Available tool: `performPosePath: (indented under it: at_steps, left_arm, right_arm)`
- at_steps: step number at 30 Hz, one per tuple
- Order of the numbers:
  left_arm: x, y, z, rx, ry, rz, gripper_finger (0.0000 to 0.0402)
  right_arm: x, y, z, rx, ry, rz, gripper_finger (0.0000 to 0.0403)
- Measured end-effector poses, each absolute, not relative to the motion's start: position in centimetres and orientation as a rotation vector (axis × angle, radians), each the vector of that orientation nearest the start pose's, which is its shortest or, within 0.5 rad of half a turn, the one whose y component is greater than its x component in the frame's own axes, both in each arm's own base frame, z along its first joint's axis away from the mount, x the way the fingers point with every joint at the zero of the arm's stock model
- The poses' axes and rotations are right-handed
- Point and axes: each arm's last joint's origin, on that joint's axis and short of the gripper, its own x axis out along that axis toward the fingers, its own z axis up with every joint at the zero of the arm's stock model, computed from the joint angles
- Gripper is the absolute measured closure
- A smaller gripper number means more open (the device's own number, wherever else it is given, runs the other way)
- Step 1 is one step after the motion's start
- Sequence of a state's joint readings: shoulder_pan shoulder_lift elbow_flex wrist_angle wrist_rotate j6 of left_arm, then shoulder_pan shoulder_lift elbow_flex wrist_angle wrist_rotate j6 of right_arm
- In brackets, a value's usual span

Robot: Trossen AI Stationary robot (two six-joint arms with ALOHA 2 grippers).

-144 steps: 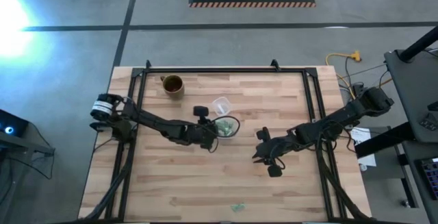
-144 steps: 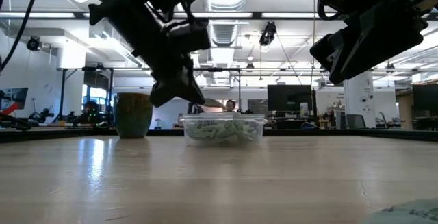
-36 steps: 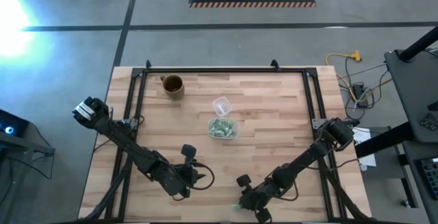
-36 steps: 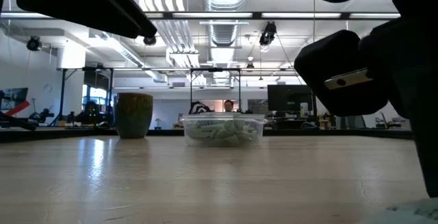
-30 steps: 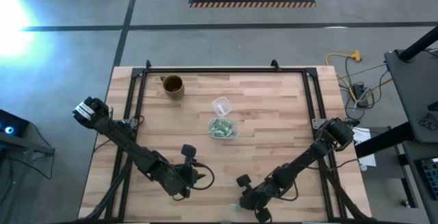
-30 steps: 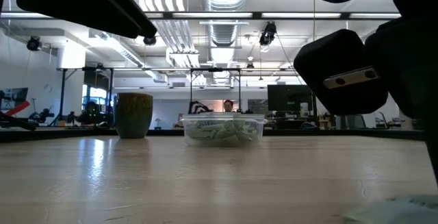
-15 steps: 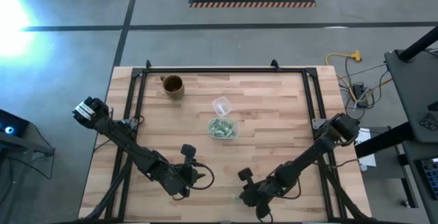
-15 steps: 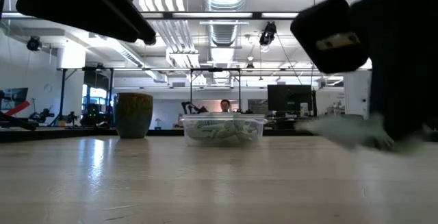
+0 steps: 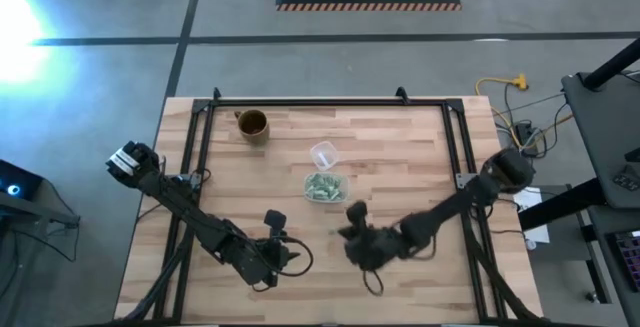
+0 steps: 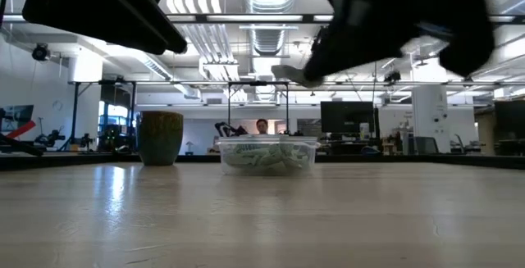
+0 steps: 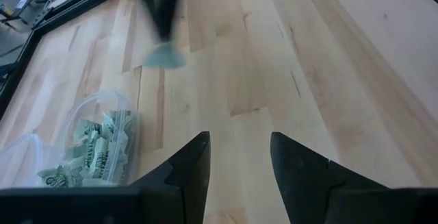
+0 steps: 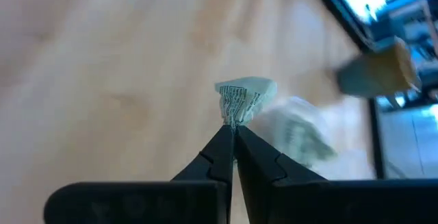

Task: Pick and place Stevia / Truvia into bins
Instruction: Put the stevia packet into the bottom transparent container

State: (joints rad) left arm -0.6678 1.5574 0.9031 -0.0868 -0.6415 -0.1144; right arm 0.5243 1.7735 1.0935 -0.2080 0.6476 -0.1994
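A pale green and white Stevia packet (image 12: 245, 95) sits at the tips of my right gripper (image 12: 234, 129), which is shut on it. This gripper (image 9: 350, 237) hangs above the table, a little nearer than the clear bin (image 9: 325, 187). The bin rests flat on the wood and holds several packets (image 11: 89, 154). The low view shows the held packet (image 10: 287, 75) high above the bin (image 10: 267, 155). My left gripper (image 11: 239, 161) is open with nothing between its fingers. It stands near the front left (image 9: 288, 257). My right gripper pinches one crumpled end of the packet (image 12: 235, 114) between its two fingertips. The rest of the packet sticks out past the tips. In the left wrist view the fingers (image 11: 163, 18) slant down, with the packet (image 11: 164, 56) below them. The packet is lifted clear of the table.
A smaller clear square tub (image 9: 322, 154) stands just beyond the bin. A brown mug (image 9: 252, 124) is at the far left. A black frame (image 9: 320, 102) runs along the table's far and side edges. Bare wood lies between the grippers and the near edge.
My right gripper has lifted the packet off the table at the near edge. It has risen and gone toward the far edge, to just short of the bin. The packet now hangs clear of the wood.
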Motion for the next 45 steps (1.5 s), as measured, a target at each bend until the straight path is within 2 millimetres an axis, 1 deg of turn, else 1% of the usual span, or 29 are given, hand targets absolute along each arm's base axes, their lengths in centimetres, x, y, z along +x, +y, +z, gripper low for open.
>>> performPosePath:
  at_steps: [4,7,14,18,22,25,28,35,42,45]
  left_arm:
    - [25.8,-18.1,20.4,0.359,0.587,0.003,0.0265]
    - [25.8,-18.1,20.5,0.359,0.586,0.003,0.0265]
    - [25.8,-18.1,20.5,0.363,0.587,0.002,0.0265]
    - [25.8,-18.1,20.5,0.363,0.587,0.002,0.0265]
    - [25.8,-18.1,20.5,0.363,0.587,0.002,0.0265]
    - [25.8,-18.1,20.5,0.363,0.587,0.002,0.0265]
    - [25.8,-18.1,20.5,0.363,0.587,0.002,0.0265]
    - [25.8,-18.1,20.5,0.362,0.587,0.002,0.0265]
    - [25.8,-18.1,20.5,0.362,0.586,0.002,0.0265]
    - [25.8,-18.1,20.5,0.362,0.586,0.002,0.0265]
  right_arm:
    - [33.0,12.9,19.6,-0.643,0.760,-0.132,0.0394]
    - [33.6,10.3,20.0,-0.622,0.781,-0.180,0.0394]
    - [34.9,4.6,19.6,-0.491,0.840,-0.206,0.0394]
    - [34.9,2.4,19.1,-0.385,0.862,-0.191,0.0394]
    - [34.6,1.4,18.2,-0.349,0.861,-0.193,0.0394]
    - [34.3,1.1,17.4,-0.348,0.861,-0.197,0.0394]
    - [34.1,0.9,17.1,-0.347,0.871,-0.200,0.0394]
    - [34.0,1.0,17.0,-0.341,0.867,-0.203,0.0394]
    - [34.2,1.0,17.1,-0.326,0.827,-0.213,0.0394]
    - [34.2,1.0,17.1,-0.322,0.827,-0.217,0.0383]
